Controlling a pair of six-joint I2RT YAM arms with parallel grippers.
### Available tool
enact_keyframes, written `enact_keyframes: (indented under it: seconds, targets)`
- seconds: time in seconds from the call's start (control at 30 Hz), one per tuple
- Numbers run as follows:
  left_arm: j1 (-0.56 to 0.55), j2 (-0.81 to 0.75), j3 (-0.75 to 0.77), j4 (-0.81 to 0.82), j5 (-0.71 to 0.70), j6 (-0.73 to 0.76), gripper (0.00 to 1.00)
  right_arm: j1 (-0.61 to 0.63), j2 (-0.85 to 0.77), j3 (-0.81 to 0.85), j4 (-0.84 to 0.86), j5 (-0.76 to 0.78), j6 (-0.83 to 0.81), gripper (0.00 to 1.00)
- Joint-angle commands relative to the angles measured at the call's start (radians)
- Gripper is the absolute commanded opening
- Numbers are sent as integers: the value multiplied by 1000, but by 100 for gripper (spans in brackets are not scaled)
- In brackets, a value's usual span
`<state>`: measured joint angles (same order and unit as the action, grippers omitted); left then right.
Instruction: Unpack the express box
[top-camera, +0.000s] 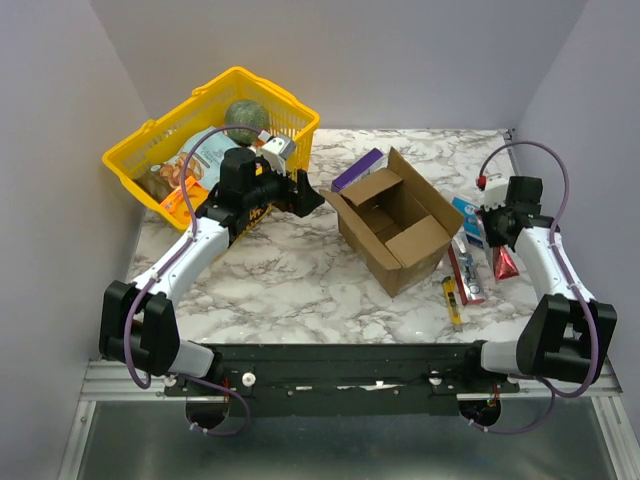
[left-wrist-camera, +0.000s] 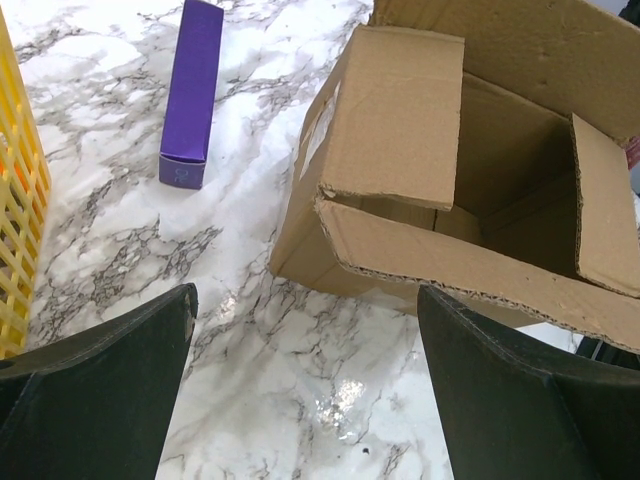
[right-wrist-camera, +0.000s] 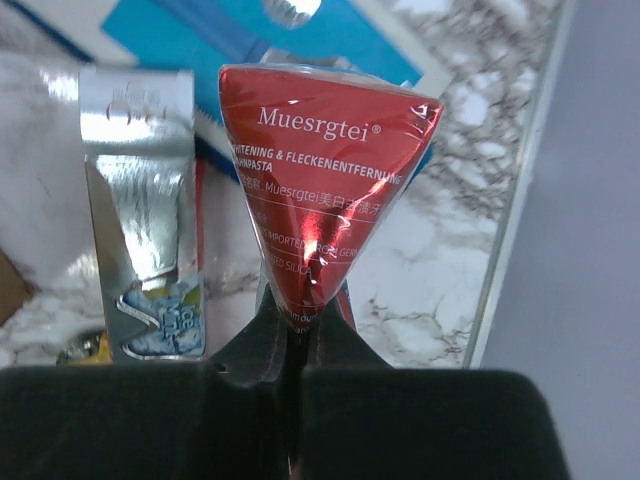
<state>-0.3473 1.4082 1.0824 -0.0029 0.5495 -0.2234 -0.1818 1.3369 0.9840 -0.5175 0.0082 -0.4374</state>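
Express box (top-camera: 395, 228) sits mid-way across the bench (top-camera: 290, 290), flaps open. It looks empty, though its floor is partly hidden. Likely light corrugated card with stiffish walls and floppy flaps, and it will slide on the marble top. Pinch a side wall's rim, not a flap. Left jaws are spread wide, holding nothing, facing its near corner. Right jaws are clamped on a red foil tube (right-wrist-camera: 325, 180).

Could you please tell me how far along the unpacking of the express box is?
Done: the express box stands open, and a blue pack and silver carton lie on the table right of it. In hand: the right gripper has its jaws shut on a red tube; the left gripper is open beside the box. Left: setting the tube down; no contents show inside.
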Motion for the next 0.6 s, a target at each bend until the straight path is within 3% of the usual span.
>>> enact_keyframes:
  seconds: [0.0,0.07,0.17,0.37,0.53,0.57]
  targets:
    - [-4,-21,-26,-2,-11,9,99,-2,-50,-74,-19,-92,-151,14]
    - [-2,-18,-27,-2,-7,9,99,-2,-42,-108,-12,-70,-152,31]
    - [-2,-15,-22,-2,-6,7,99,-4,-22,-134,10,-40,-153,42]
    - [-2,-12,-18,-3,-6,10,99,-4,-2,-116,13,-50,-136,59]
    - [-4,-15,-12,-9,-6,16,99,-4,-19,69,-83,-143,-12,64]
    - [-4,-14,-9,-12,-8,21,99,-4,-18,108,-107,-169,11,70]
